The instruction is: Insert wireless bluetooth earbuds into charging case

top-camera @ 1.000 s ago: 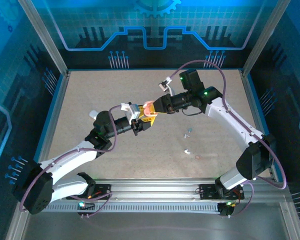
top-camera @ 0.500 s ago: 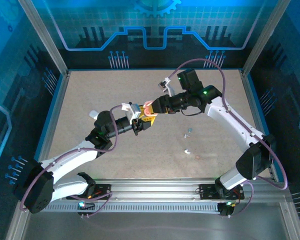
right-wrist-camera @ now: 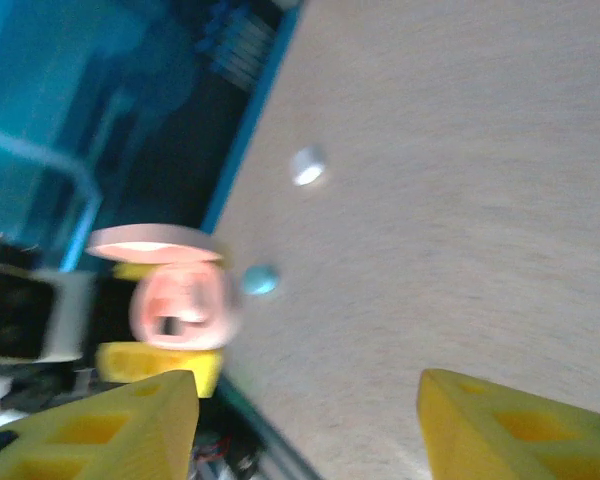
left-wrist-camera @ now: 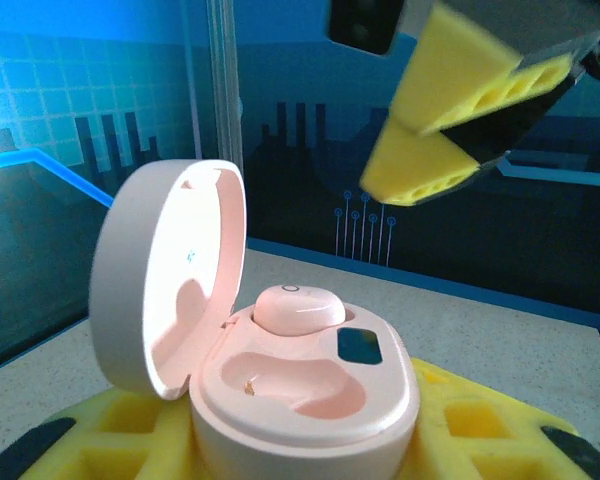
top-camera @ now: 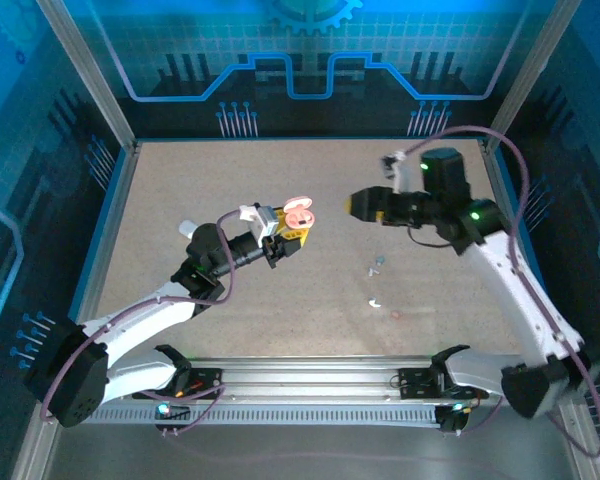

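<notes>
The case (left-wrist-camera: pixel 305 400) in the left hand (top-camera: pixel 285 238) is pale pink all over, lid and base alike, with a small dark glossy window on its face. The seated earbud (left-wrist-camera: pixel 298 308) is the same pink. The pads (left-wrist-camera: pixel 470 430) gripping it are bright yellow foam, dark at the corners. The right hand (top-camera: pixel 358 203) has matching yellow foam on a black body. Near the right hand, on its arm's side, lie a pale blue earbud (top-camera: pixel 378 264), a white earbud (top-camera: pixel 374 303) and a pinkish earbud (top-camera: pixel 395 311). The bench (top-camera: pixel 230 180) is speckled beige. The walls (top-camera: pixel 180 50) are deep blue with light-blue circuit lines.
</notes>
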{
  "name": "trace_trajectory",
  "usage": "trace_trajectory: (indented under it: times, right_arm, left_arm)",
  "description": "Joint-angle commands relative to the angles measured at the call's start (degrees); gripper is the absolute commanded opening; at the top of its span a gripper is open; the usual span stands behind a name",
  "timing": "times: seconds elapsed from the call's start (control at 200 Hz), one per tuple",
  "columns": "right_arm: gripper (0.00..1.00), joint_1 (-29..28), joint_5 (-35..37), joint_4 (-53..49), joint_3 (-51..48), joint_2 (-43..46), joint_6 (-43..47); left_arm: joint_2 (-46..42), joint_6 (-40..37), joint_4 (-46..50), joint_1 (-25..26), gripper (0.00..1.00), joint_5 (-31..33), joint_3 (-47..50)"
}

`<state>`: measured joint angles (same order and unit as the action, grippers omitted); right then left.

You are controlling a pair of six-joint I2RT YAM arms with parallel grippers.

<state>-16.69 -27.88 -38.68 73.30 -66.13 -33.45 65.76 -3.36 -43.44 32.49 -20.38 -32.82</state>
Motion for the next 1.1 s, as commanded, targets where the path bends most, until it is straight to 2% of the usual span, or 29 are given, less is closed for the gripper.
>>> trace_trajectory:
  times: [0.0,0.07,0.18,0.325,0.405,0.555,0.705,1.096]
  right_arm:
    - [0.54,7.38,11.51,-8.42,-9.00,3.51,-7.42]
    - [0.49,10.51,13.04,-11.71,-15.61,5.25,-9.79]
    - [0.45,10.62,14.44,-12.18,-25.12,7.38,-11.05]
    - [0.45,10.45,10.50,-8.07,-33.18,4.25,-7.12]
    - [0.45,9.82,9.15,-6.92,-32.79,0.05,-4.43]
    - [0.47,8.37,12.96,-6.75,-29.96,-7.44,1.59]
    - [0.48,7.32,15.62,-5.66,-29.52,-14.48,2.52]
    - [0.50,5.00,16.59,-3.55,-30.27,-20.46,1.14]
  left_arm:
    - [-0.88,0.19,-3.52,0.14,0.39,0.36,0.56]
    - [-0.97,0.52,-3.91,0.19,0.39,0.27,0.73]
    - [-1.07,1.14,-4.35,0.12,0.39,0.17,0.83]
    - [-0.79,1.33,-4.72,0.18,0.39,-0.01,0.74]
    - [-0.61,1.41,-4.73,0.16,0.39,-0.29,0.55]
    - [-0.78,1.99,-4.71,0.12,0.39,-0.69,0.47]
    - [-1.51,1.86,-4.16,0.20,0.39,-0.48,0.66]
    - [-2.11,1.29,-3.14,0.12,0.39,-0.36,0.91]
